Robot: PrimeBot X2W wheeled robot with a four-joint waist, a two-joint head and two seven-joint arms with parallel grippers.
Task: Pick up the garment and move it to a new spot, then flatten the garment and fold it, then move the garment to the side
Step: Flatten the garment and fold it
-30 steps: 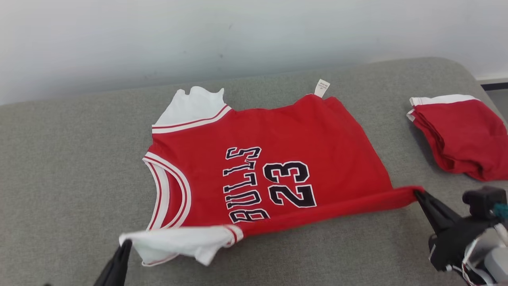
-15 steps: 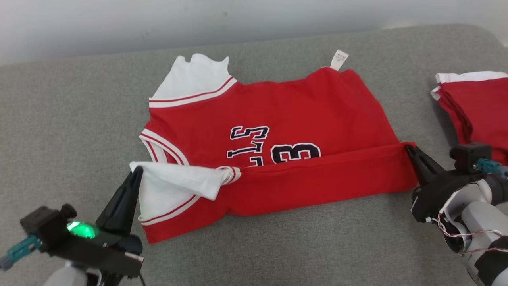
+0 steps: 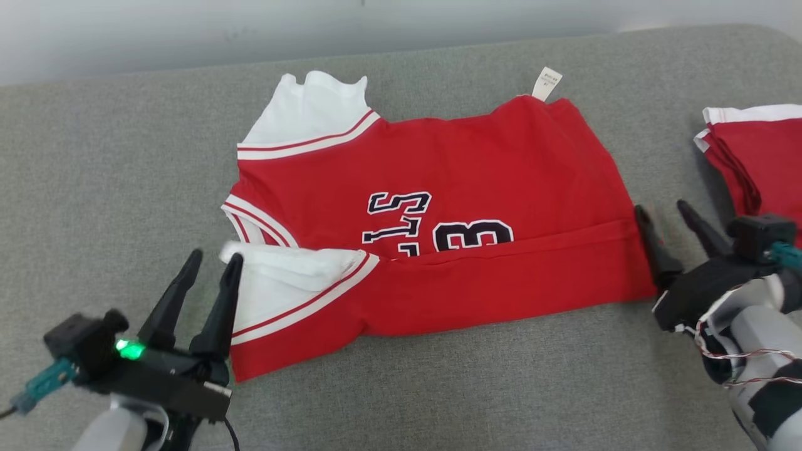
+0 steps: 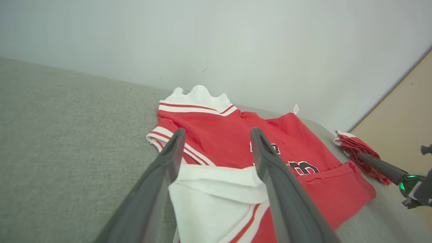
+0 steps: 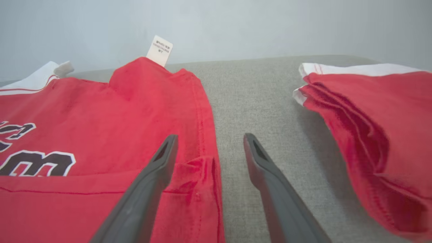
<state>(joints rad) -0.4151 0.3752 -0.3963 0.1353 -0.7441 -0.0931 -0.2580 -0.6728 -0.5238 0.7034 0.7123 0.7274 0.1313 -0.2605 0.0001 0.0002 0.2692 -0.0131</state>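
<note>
Red jersey (image 3: 438,156) lies on the grey cushion (image 3: 94,188), its near edge now folded up over the number. Both grippers have just let go. The left gripper (image 3: 216,257) has its fingers apart by the white sleeve (image 3: 282,288). The right gripper (image 3: 661,208) has its fingers apart at the hem corner, holding nothing. The first fold looks laid, with both grippers likely going to the ends of the folded edge next. A folded red garment (image 3: 764,150) sits to the right.

red cloth jersey (image 3: 451,163) — soft, matt, coarse grey woven couch fabric (image 3: 113,175), paper-like white tag (image 3: 546,84), matt dark plastic fingers (image 3: 219,307)
</note>
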